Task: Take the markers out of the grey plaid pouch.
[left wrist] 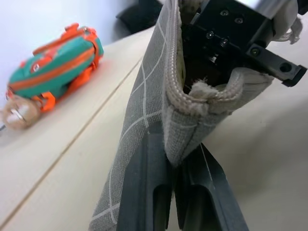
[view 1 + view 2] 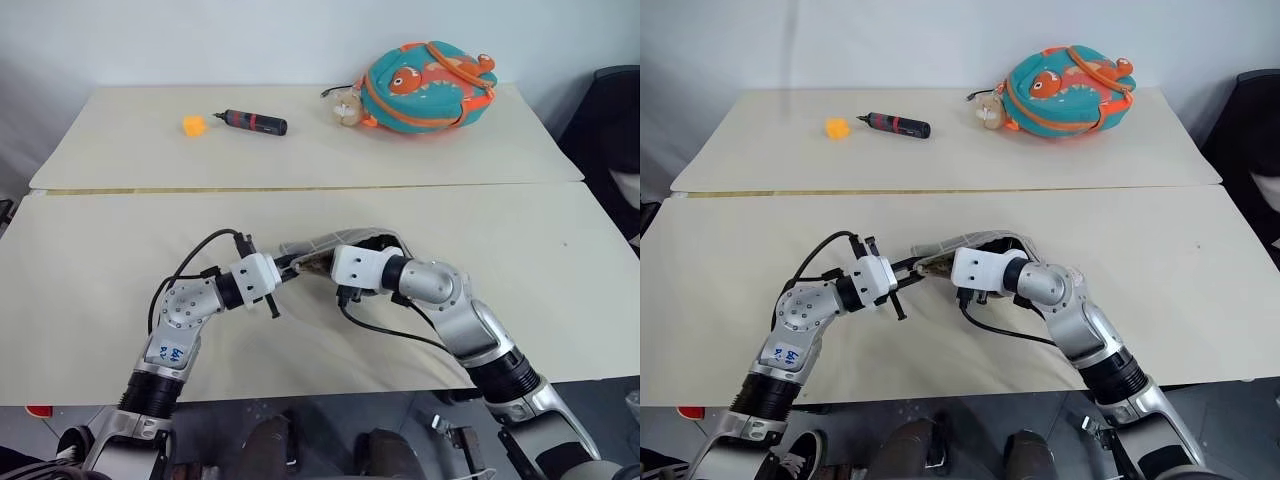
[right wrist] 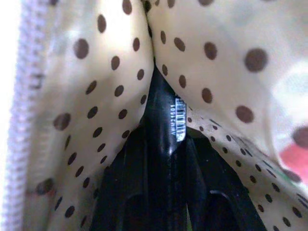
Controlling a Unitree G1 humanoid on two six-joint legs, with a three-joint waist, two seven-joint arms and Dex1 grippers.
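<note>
1. Table (image 2: 120, 300) first: no marker is lying out anywhere on it, so none have been unloaded yet as far as I can see. Way past both hands sit a fish backpack (image 2: 428, 88), a black-and-red tool (image 2: 255, 122) and a small orange block (image 2: 194, 125), none of it part of the job.
2. Pouch (image 1: 144, 96): it's held up off the table between the two hands, mouth open toward the right one. The zip edge and the dotted lining (image 3: 96, 96) are clear in the wrist views.
3. Right gripper (image 3: 163, 159): buried inside the pouch mouth, pointing toward the left hand and tipped slightly down. Its fingers sit narrow, pinched on a black marker (image 3: 166, 110) with a barcode sticker, deep between the lining folds. There's a blurry red-and-green something off to one side of it; I can't tell what that is.
4. Left gripper (image 1: 175, 183): arm bent in front of the body, pointing roughly level toward the right hand, fingers clamped tight on the pouch's end seam, right under the zip.
5. What's left, I'd guess: pull this marker clear of the lining, drop it on the table, then go back in for the others.
</note>
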